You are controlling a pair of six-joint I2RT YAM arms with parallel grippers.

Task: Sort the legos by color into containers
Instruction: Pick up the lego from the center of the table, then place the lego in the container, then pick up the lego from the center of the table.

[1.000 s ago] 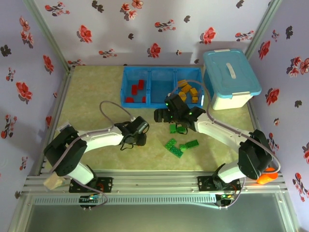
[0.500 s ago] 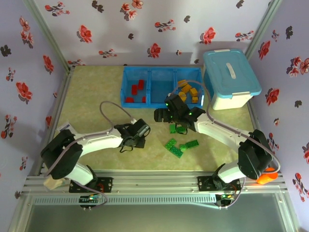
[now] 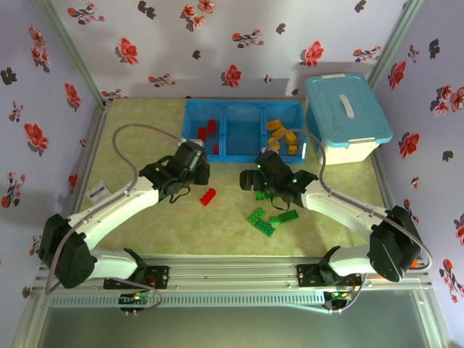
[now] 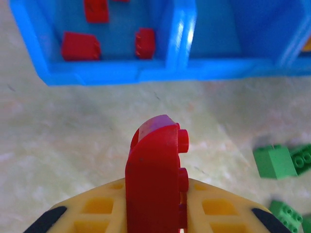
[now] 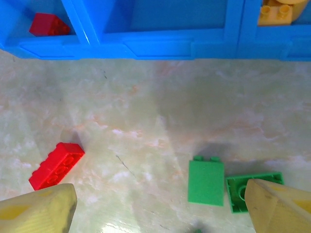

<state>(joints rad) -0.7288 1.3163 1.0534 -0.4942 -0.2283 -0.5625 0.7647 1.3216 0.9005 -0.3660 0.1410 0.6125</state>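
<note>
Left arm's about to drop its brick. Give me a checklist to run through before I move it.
1. The left gripper is shut on the red brick: ok.
2. Held brick is over the left compartment, where other red bricks lie: not ok, it sits short of the near wall, above the table.
3. Room in that compartment: ok.
4. The right gripper is open and apart from the left gripper: ok.
5. Grip firm enough for travel: cannot tell.
</note>
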